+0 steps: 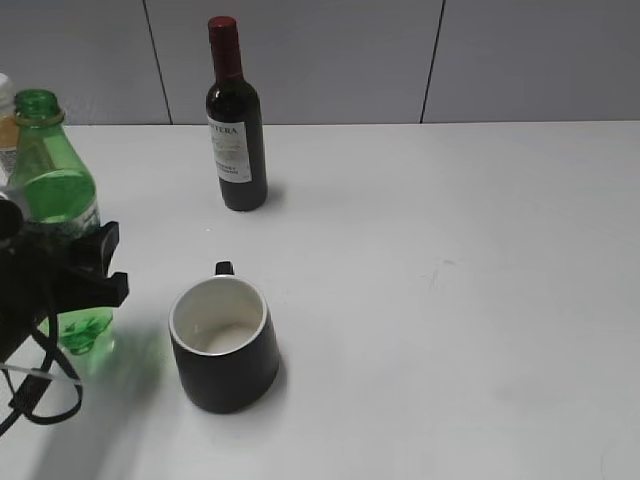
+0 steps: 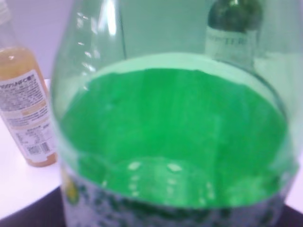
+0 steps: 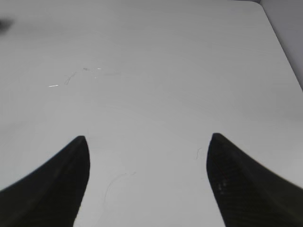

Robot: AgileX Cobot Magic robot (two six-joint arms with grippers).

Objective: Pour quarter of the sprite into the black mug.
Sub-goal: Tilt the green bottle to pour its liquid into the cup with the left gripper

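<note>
The sprite (image 1: 55, 200) is a green plastic bottle with no cap, held upright over the table's left side. My left gripper (image 1: 70, 270) is closed around its lower body at the label. The bottle fills the left wrist view (image 2: 170, 132), with green liquid inside. The black mug (image 1: 225, 345) with a white inside stands upright just right of the bottle, its handle pointing away. My right gripper (image 3: 147, 142) is open and empty over bare white table; it does not show in the exterior view.
A dark wine bottle (image 1: 235, 130) stands behind the mug and shows in the left wrist view (image 2: 234, 33). An orange juice bottle (image 2: 26, 104) stands at the far left behind the sprite. The white table (image 1: 450, 280) stretches to the right.
</note>
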